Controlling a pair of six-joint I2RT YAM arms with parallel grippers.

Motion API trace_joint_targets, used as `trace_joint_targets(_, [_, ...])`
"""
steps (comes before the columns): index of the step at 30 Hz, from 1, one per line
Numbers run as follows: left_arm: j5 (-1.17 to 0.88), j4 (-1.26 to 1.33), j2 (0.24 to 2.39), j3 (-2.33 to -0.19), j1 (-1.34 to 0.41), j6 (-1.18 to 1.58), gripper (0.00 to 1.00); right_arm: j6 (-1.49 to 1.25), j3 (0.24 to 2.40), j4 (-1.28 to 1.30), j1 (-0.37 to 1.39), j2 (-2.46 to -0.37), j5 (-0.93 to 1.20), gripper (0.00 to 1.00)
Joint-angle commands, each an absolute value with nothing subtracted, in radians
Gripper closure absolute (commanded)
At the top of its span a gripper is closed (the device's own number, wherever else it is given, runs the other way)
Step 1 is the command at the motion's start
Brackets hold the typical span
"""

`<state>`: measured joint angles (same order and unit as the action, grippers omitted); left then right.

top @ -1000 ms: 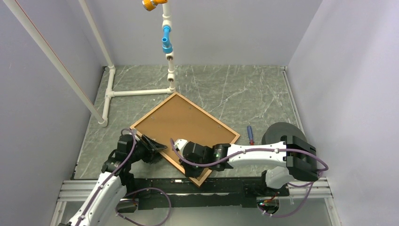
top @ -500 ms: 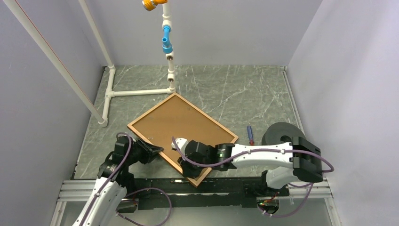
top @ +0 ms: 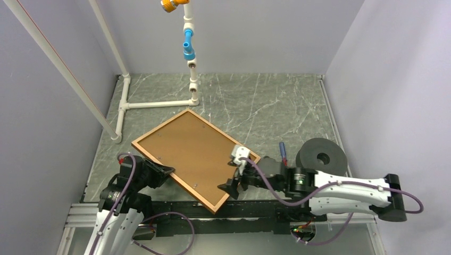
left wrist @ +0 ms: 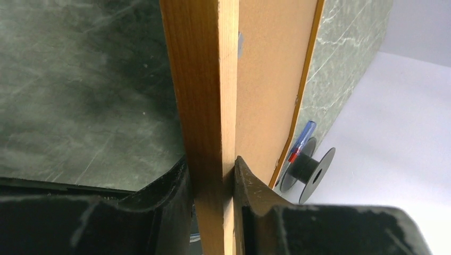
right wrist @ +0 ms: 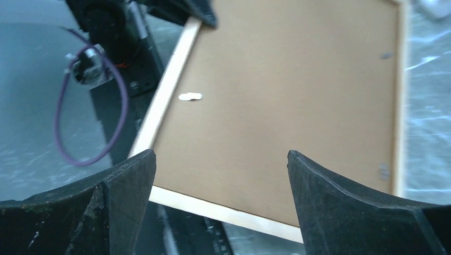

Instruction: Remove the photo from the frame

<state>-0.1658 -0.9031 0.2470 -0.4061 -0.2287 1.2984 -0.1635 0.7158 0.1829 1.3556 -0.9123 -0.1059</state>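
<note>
1. Near edge of the table: the left gripper (left wrist: pixel 211 163) is clamped on the frame (top: pixel 159 126), one dark finger (left wrist: pixel 170 191) pressed to each face of the wooden border on its near-left side.
2. Just to the right, the right gripper (right wrist: pixel 220 154) hangs above the frame's near-right part with its jaws spread wide (nothing lies between them). Its fingers (right wrist: pixel 122 186) bracket the brown backing board (right wrist: pixel 287 106) below; whether they touch it cannot be told.
3. The frame sits back-side up and turned diamond-wise, its near-left side held up off the green marbled table (top: pixel 276 101). The board fills it, and a small white tab (right wrist: pixel 190 96) shows near one border. The photo is out of sight in every view.
4. Beyond the frame's right corner lie a blue-and-red screwdriver (top: pixel 283 151) and, just beside it, a black spool (top: pixel 320 156).
5. At the far left stands the white pipe structure (top: pixel 125 106), one post rising near the frame's far corner.
</note>
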Motion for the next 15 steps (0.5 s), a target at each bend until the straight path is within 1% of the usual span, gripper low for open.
trace_joint_targets(1, [-0.056, -0.982, 0.226, -0.530, -0.227, 1.289, 1.00, 0.025, 0.592, 0.030, 1.356, -0.748, -0.307, 0.04])
trace_joint_targets(3, [-0.035, -1.005, 0.224, -0.563, -0.226, 1.282, 1.00, 0.100, 0.559, 0.045, 1.361, -0.708, -0.325, 0.04])
trace_joint_targets(5, [-0.019, -1.021, 0.223, -0.592, -0.227, 1.274, 1.00, 0.193, 0.494, -0.034, 1.395, -0.672, -0.308, 0.01])
trace_joint_targets(7, [-0.008, -1.028, 0.222, -0.611, -0.226, 1.266, 1.00, 0.264, 0.434, -0.117, 1.402, -0.661, -0.288, 0.00])
trace_joint_targets(12, [-0.002, -1.044, 0.223, -0.659, -0.226, 1.240, 1.00, 0.299, 0.429, -0.048, 1.408, -0.675, -0.315, 0.00])
trace_joint_targets(15, [0.040, -1.050, 0.230, -0.692, -0.226, 1.221, 1.00, 0.303, 0.436, -0.035, 1.435, -0.674, -0.338, 0.00])
